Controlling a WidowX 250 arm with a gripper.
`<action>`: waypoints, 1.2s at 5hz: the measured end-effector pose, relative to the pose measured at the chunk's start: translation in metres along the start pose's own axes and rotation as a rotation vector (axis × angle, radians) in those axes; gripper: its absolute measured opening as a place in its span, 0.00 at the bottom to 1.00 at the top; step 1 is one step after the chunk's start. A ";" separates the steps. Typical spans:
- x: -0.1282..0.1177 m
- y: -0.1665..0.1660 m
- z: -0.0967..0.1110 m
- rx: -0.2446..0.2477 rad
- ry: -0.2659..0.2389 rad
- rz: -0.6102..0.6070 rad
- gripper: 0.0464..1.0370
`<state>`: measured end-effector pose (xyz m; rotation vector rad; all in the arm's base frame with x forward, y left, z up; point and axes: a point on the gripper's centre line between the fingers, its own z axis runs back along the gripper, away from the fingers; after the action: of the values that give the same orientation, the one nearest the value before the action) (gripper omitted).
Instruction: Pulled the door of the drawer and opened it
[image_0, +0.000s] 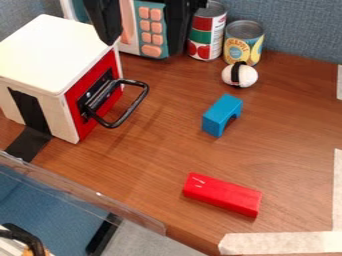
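Note:
The gripper (143, 48) hangs at the top edge, left of centre, its two black fingers spread wide apart with nothing held between them. One finger comes down by the drawer box's upper right corner, the other in front of the toy microwave. The drawer is a white box (50, 52) at the upper left with a red front (80, 95) facing right. That front sits about flush with the box. A black loop handle (137, 102) juts out from it, below the gripper and apart from the fingers.
Behind the gripper is a toy microwave (151, 30). Two cans (207, 32) (243, 42) and a white ball with a black band (240, 75) stand at the back. A blue arch block (220, 115) and a red block (222, 194) lie further forward.

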<state>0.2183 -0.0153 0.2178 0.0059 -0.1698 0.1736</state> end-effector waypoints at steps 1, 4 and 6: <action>-0.001 0.000 -0.004 0.005 0.013 -0.004 0.96; 0.003 0.023 -0.042 0.101 -0.007 -0.060 0.96; 0.030 0.037 -0.082 0.096 0.009 -0.054 0.96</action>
<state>0.2546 0.0276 0.1414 0.1047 -0.1518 0.1277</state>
